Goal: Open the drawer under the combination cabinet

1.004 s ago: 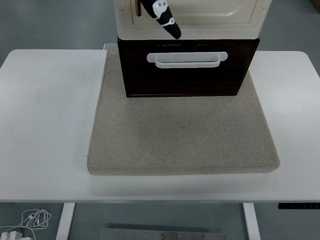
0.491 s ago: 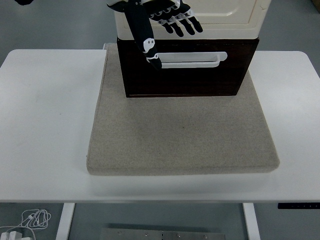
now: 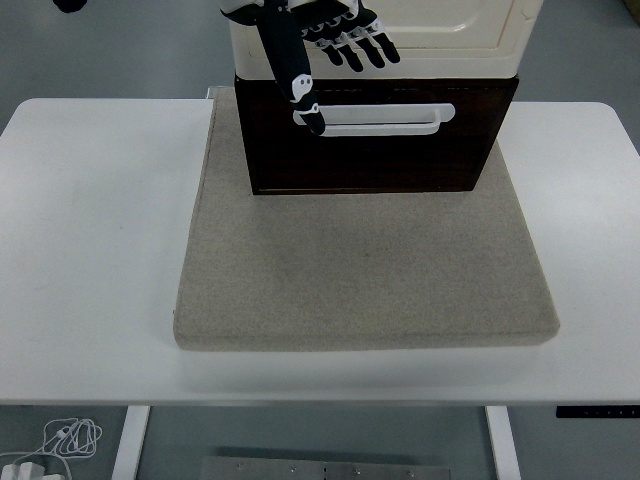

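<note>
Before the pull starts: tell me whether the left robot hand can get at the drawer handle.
Probably yes. The left robot hand is open at the white handle, one finger on its left end; nothing blocks the dark drawer front.

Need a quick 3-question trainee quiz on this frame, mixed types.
1. True or false: the left hand has its fingers wrapped around the white handle.
2. What does the cream cabinet with its dark drawer stand on? A) the bare table B) a grey mat C) a tray
3. Fill in: the thumb points down to the handle's ___ end, as seen in the picture.

Key: 1 false, the fingers are spread across the cabinet front above the handle. 2 B. 3 left.
</note>
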Controlling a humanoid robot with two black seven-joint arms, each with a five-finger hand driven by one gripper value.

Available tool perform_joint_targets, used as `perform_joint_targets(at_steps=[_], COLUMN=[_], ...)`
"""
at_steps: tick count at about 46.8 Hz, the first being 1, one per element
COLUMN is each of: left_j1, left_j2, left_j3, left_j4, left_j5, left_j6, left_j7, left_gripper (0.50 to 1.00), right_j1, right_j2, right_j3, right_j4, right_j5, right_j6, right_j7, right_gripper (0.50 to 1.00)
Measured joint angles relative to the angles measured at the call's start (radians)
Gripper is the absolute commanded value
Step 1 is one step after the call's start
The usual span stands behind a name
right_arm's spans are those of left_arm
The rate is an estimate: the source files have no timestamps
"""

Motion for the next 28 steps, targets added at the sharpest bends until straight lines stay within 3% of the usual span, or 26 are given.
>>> perform_joint_targets(at_steps=[14, 28], left_j1=[0.001, 0.014], left_j2=[-0.034, -0.072], left_j3=[0.027, 0.028], left_j4=[-0.002, -0.002], left_j5=[-0.001, 0.000], left_j6=[0.012, 0.082], left_j7=[0.069, 0.133], left_gripper=[1.000, 0.999], right_j1=[0.000, 0.000], right_j2=[0.000, 0.000], right_j3=[0.000, 0.000], right_j4=[0.000, 0.000], right_j5=[0.000, 0.000], right_j6=[0.000, 0.000], right_j7=[0.000, 0.000], right_gripper=[0.928, 0.928])
